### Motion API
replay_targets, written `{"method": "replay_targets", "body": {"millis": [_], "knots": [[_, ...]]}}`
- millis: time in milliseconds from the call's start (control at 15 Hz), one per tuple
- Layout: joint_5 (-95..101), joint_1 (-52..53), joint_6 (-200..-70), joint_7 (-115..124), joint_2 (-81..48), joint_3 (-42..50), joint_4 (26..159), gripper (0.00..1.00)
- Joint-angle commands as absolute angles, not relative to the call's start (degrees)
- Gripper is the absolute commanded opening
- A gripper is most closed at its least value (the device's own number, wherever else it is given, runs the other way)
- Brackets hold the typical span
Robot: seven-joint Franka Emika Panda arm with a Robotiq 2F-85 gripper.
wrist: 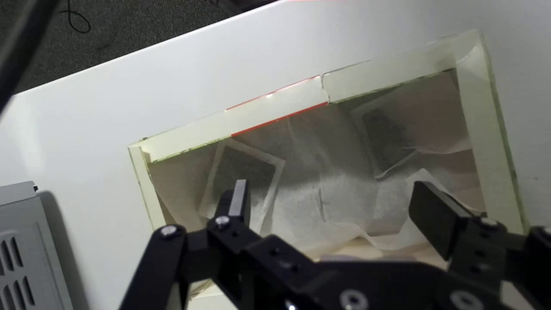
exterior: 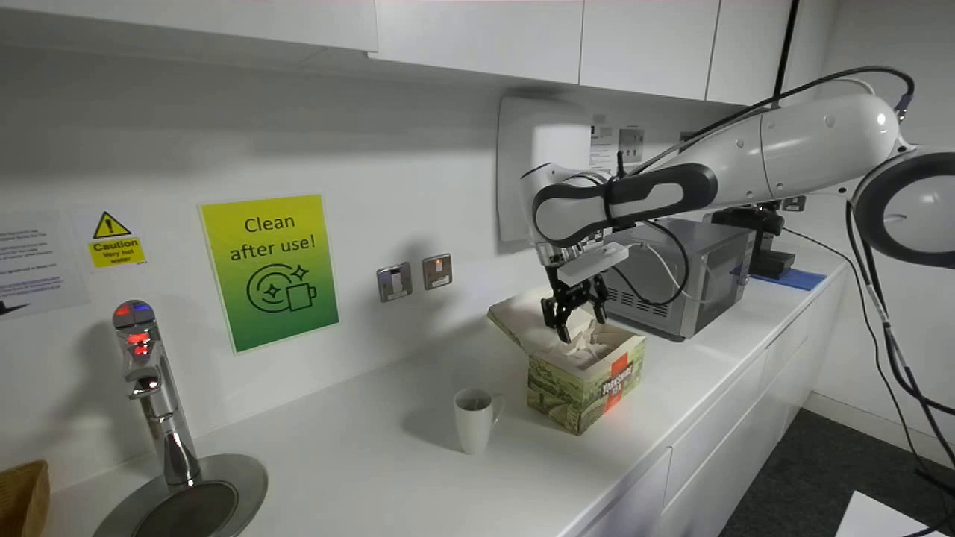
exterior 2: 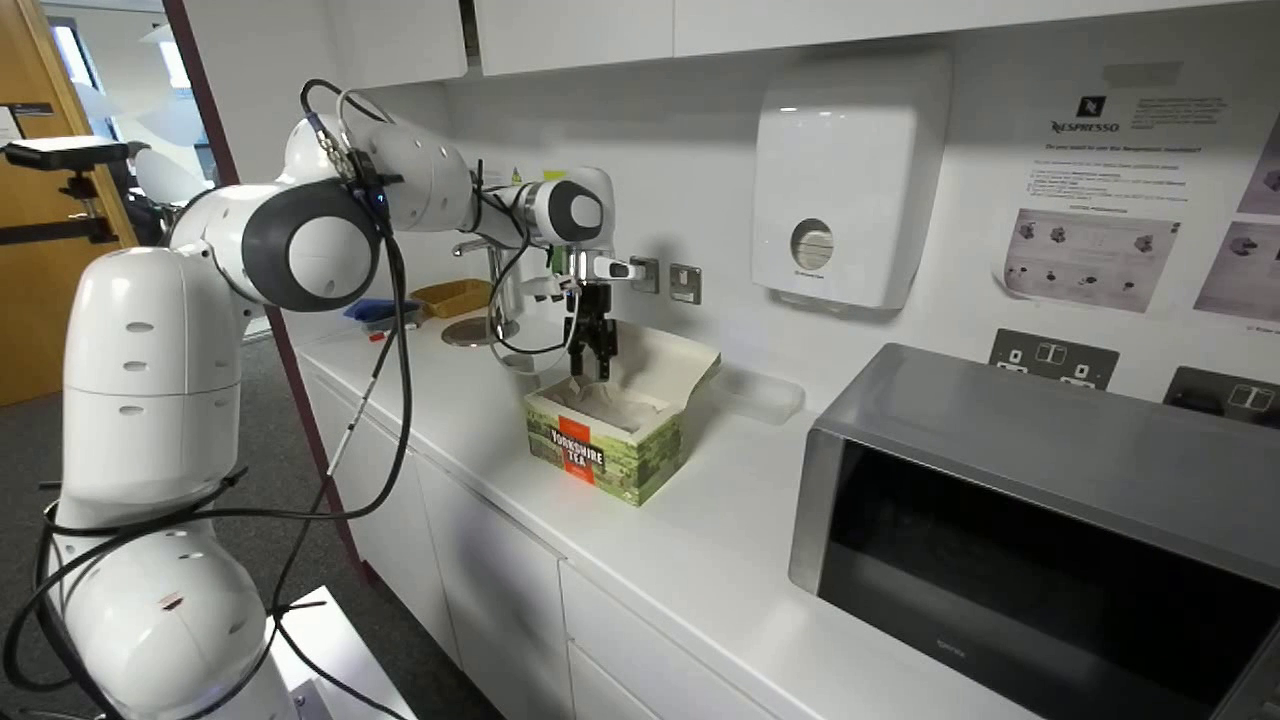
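Tea box (exterior 2: 605, 458): green with a red patch, "Yorkshire Tea"; it stands on the white counter (exterior: 351, 455), between the back edge and the front edge.
Lid (exterior 2: 655, 365): folded up, leaning toward the counter's back edge.
Gripper (exterior: 582, 324): black, pointing down over the box's opening at the end of the white arm (exterior: 813, 145).
Jaws: wide apart, both fingertips (wrist: 239, 198) over the inside of the box; I cannot tell whether either touches a bag.
Tea bags (wrist: 245, 167): at least 2, pale paper around dark tea, lying in the box; 1 is near its front corner on the microwave side, 1 farther along the front.
Mug (exterior: 472, 431): white, upright, apart from the box, handle toward it, well in from the counter's front edge.
Clear tray (exterior 2: 760, 395): behind the box, along the back edge.
Microwave (exterior 2: 1030, 540): grey, on the box's opposite side from the mug.
Tap (exterior: 166, 418): chrome, over the round drain (exterior: 252, 477), toward the counter's end past the mug.
Basket (exterior 2: 455, 297): brown, beyond the drain, by that end's edge.
Sign (exterior: 274, 309): "Clean after use!", on the wall (exterior: 403, 164).
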State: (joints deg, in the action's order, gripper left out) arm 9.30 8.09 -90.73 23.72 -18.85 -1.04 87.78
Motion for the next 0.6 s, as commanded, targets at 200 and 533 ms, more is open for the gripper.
{"method": "replay_targets", "body": {"millis": [200, 533], "knots": [[9.4, 5.8, -91.2, 19.6, -19.2, 0.5, 86.9, 1.0], [12.1, 4.7, -92.3, 11.2, -19.9, 0.5, 87.0, 1.0]]}}
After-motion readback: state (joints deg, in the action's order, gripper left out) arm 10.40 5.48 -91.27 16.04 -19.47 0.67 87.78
